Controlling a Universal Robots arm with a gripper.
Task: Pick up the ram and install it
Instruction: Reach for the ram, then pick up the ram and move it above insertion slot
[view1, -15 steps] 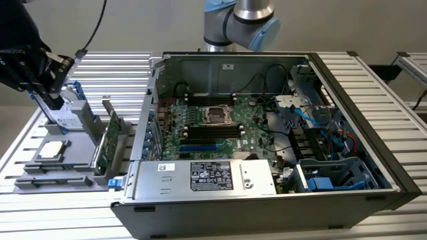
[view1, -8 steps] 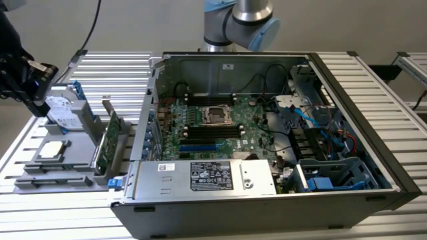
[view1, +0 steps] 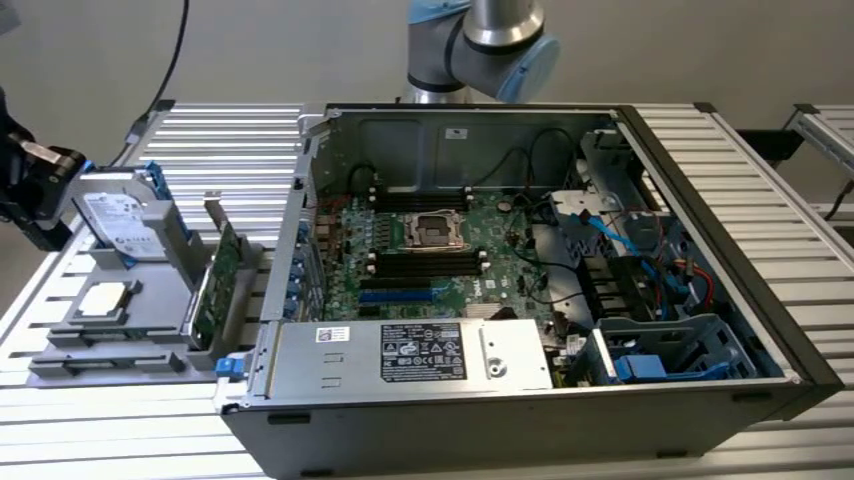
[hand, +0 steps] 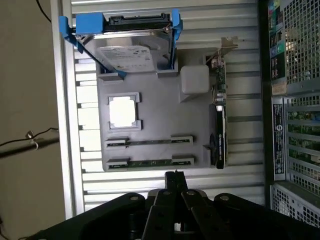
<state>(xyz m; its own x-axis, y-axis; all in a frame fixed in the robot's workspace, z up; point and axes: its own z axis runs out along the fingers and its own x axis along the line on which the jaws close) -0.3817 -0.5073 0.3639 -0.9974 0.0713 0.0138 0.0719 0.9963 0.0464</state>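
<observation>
Claw closed near thin green ram, edge-on in grey holder

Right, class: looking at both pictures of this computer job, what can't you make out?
Wrist view: ram sits edge-on in the grey holder, chips hidden.
Wrist view: claw is shut; its body is cut off by the picture edge.
Exterior view: motherboard slots are too small to judge their latches.
Exterior view: arm is cut off by the upper edge.

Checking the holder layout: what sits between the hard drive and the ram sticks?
In the wrist view, a silver square chip sits between the hard drive and the ram sticks.
</observation>
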